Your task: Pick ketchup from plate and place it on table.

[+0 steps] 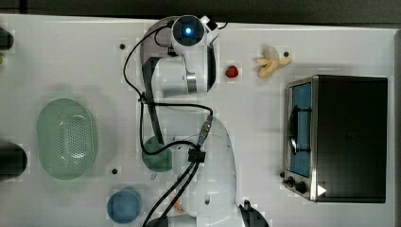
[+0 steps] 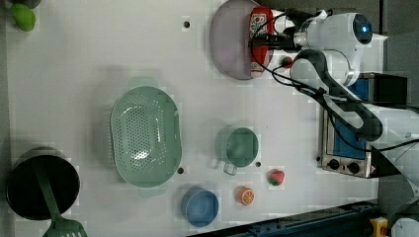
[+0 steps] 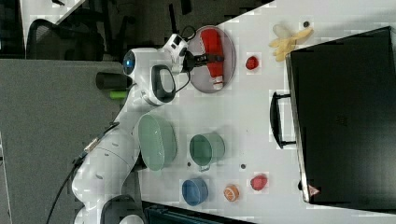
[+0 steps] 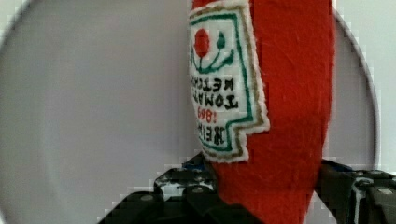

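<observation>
You're straddling the felt ketchup mid-body at the wrist view's centre, gripper jaws apparently closing on it — it's looking soft, light, squashy.

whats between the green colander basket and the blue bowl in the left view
Nothing: in the left view only bare white table separates the pale green perforated oval basket from the small round blue bowl.

table: white | on it: plate; colander; toaster oven
</observation>
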Tool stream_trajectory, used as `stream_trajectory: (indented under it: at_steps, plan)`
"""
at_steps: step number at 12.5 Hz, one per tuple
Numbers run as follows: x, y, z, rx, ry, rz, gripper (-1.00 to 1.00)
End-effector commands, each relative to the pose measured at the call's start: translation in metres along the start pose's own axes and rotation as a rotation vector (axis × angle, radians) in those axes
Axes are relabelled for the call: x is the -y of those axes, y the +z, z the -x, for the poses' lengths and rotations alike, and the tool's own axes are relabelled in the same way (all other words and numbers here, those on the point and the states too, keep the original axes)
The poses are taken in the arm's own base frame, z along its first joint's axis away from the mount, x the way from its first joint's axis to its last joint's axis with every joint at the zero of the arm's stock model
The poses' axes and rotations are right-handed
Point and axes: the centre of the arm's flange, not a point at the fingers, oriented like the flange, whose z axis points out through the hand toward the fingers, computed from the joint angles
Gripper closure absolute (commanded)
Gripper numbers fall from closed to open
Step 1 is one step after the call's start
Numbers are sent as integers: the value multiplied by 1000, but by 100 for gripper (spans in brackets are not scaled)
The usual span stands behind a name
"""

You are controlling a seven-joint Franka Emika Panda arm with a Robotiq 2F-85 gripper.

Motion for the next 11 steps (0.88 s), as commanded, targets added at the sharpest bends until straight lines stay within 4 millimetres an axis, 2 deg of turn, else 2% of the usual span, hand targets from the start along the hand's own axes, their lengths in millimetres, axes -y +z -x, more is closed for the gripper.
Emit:
stream_trajectory:
  at_steps: [1, 3, 7, 9, 11]
  plan:
    - [-3, -99, -28, -111, 13, -24, -25]
    - [-11, -149, -22, -56, 47, -36, -25]
    - [-38, -239, 17, 88, 81, 4, -25]
    - [-56, -262, 47, 143, 107, 23, -25]
    - [-73, -262, 77, 179, 134, 35, -25]
